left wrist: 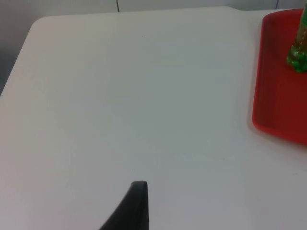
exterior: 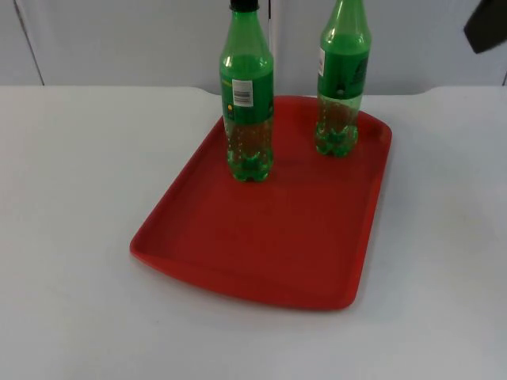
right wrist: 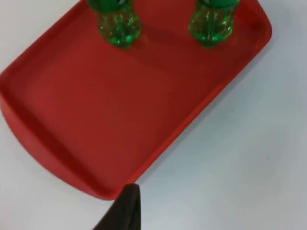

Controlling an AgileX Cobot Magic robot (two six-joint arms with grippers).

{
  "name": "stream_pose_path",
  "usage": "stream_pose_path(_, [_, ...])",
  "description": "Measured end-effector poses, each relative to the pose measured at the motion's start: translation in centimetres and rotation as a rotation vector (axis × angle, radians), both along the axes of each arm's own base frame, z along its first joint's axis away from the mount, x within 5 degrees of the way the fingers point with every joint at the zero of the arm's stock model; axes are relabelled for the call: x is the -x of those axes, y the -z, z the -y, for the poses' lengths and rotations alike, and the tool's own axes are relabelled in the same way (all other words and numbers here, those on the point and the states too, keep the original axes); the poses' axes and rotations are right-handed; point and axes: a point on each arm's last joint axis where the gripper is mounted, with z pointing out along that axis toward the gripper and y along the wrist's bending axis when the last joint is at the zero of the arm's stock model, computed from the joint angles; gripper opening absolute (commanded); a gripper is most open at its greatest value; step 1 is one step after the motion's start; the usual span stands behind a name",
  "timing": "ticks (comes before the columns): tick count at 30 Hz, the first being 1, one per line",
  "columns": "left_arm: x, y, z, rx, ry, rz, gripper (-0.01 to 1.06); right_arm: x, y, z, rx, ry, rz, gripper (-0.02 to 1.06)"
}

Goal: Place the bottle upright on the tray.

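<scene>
Two green plastic bottles stand upright on the far part of the red tray [exterior: 238, 269]. One has a black cap and a white label [exterior: 248, 103]; the other [exterior: 342, 79] stands to its right, near the tray's far right corner. Their bases [right wrist: 118, 24] [right wrist: 211, 23] appear in the right wrist view, with the right gripper [right wrist: 125, 211] hanging above the table just off the tray's rim [right wrist: 158, 163]. The left gripper [left wrist: 136, 208] hovers over bare table, well away from the tray's edge [left wrist: 268, 96] and a bottle base [left wrist: 298, 55]. Neither gripper holds anything.
A dark part of the right arm [exterior: 485, 24] shows at the back right. The white table [exterior: 71, 198] surrounds the tray on all sides, and the grey partition wall [exterior: 119, 39] closes it at the back.
</scene>
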Motion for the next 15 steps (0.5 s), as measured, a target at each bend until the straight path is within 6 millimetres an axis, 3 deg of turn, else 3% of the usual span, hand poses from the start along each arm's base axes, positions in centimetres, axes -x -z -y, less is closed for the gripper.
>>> stream_pose_path(15, [0.0,0.0,0.0,0.000,0.000,0.000,1.04,8.1,3.0,3.7,-0.053,0.009,0.100,1.05])
